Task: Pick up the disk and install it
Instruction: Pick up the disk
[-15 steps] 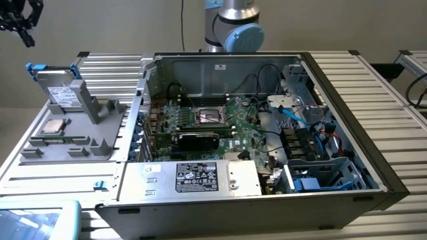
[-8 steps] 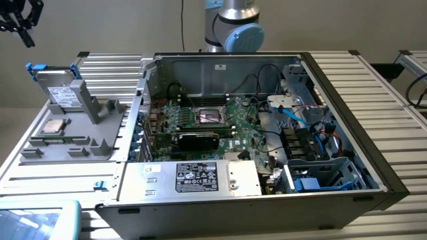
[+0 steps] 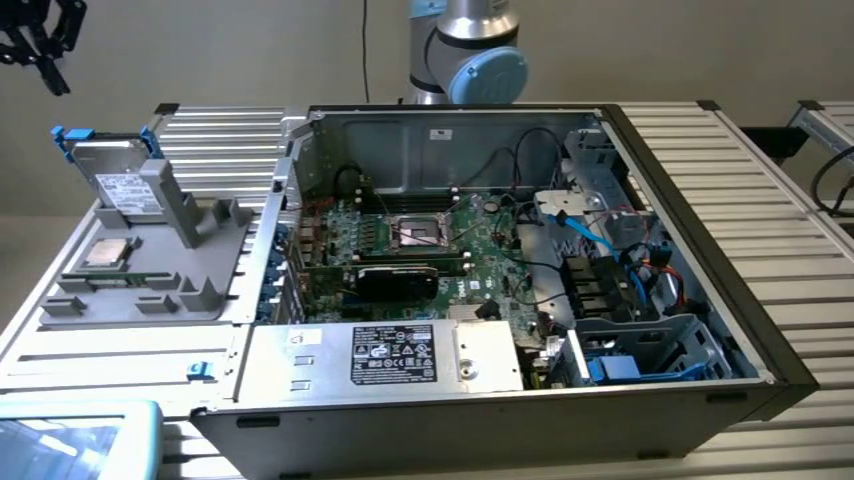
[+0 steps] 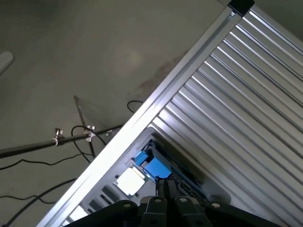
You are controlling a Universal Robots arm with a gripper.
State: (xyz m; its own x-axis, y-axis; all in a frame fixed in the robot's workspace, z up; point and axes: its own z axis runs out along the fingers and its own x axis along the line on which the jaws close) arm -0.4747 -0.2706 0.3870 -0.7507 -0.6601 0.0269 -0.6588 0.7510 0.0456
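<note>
Nearest in the exterior view is the open computer case (image 3: 400,150). A silver box (image 3: 400,355) with a black label sits at its near edge. Behind that lies the green board (image 3: 441,240). In the near right corner of the case is a grey cage (image 3: 641,340) with blue parts. It looks like a spot made for a disk.

On the exterior view's left, a grey stand (image 3: 200,290) rests on the ridged metal table (image 3: 107,350). A small square chip (image 3: 107,255) lies flat in the near part of the stand. At the far end, the disk (image 3: 120,185) is propped up on its edge in a slot, leaning a little. I think it is kept like that so its blue frame sticks up and is easy to grab.

Farthest and highest is the gripper (image 3: 38,45). It hangs in the air at the far left, above the disk and well apart from it. Its jaws are pressed together with nothing between them, so the disk has not been picked up yet.

In the wrist view the gripper (image 4: 165,187) looks down at the table (image 4: 227,109). The blue disk (image 4: 154,166) shows close by its tips but far below them, with the chip (image 4: 130,182) just beside the disk
</note>
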